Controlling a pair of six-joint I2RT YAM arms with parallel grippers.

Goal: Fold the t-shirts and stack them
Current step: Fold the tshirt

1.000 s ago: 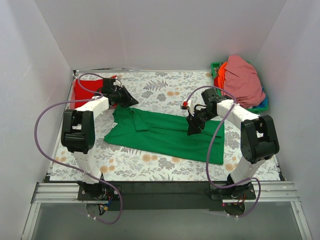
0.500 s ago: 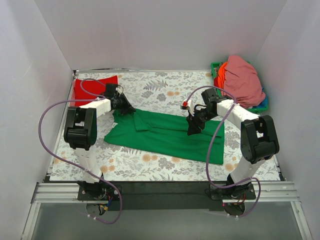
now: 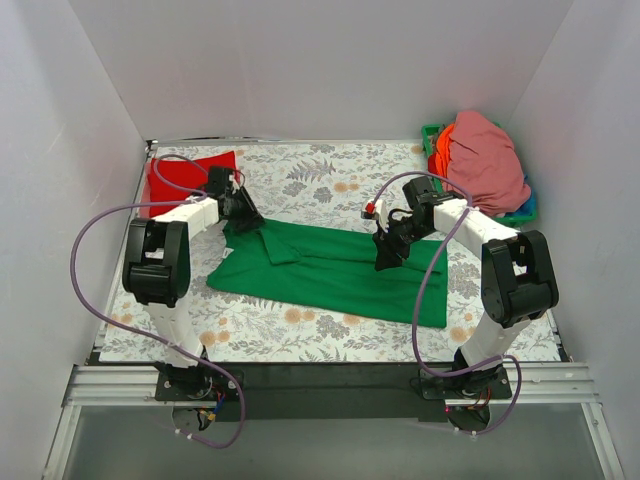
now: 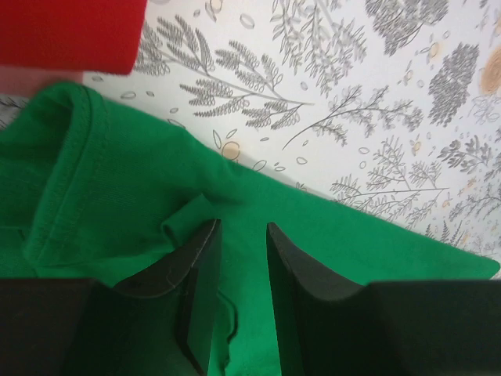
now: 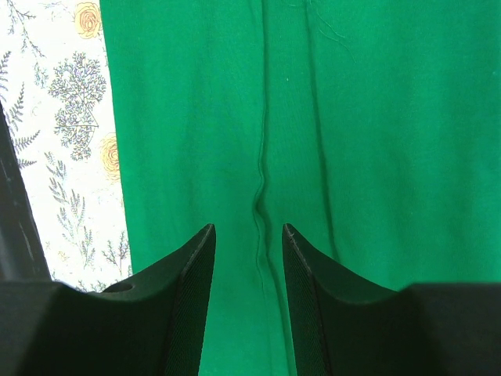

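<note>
The green t-shirt (image 3: pixel 330 268) lies partly folded across the middle of the floral table cover, its stitched edge (image 4: pixel 69 176) showing in the left wrist view. My left gripper (image 3: pixel 249 217) (image 4: pixel 241 229) sits low on the shirt's back left corner, jaws parted, with a small ruck of cloth beside one finger (image 4: pixel 202 262). At the shirt's right half, my right gripper (image 3: pixel 385 258) (image 5: pixel 247 229) hovers with its jaws apart astride a crease in the green t-shirt (image 5: pixel 376 117). A red t-shirt (image 3: pixel 185 175) (image 4: pixel 70 31) lies folded at the back left. Pink (image 3: pixel 490 160) and orange (image 3: pixel 443 148) shirts are heaped at the back right.
The heap sits in a green basket (image 3: pixel 431 134) in the back right corner. White walls close in three sides. Purple cables loop off both arms. Bare floral cover (image 3: pixel 300 325) shows in front of the green shirt and behind it (image 3: pixel 330 180).
My left gripper, shut a second ago, has come down onto the green shirt's back left corner and parted its jaws, letting the cloth go. The right arm has not moved.
</note>
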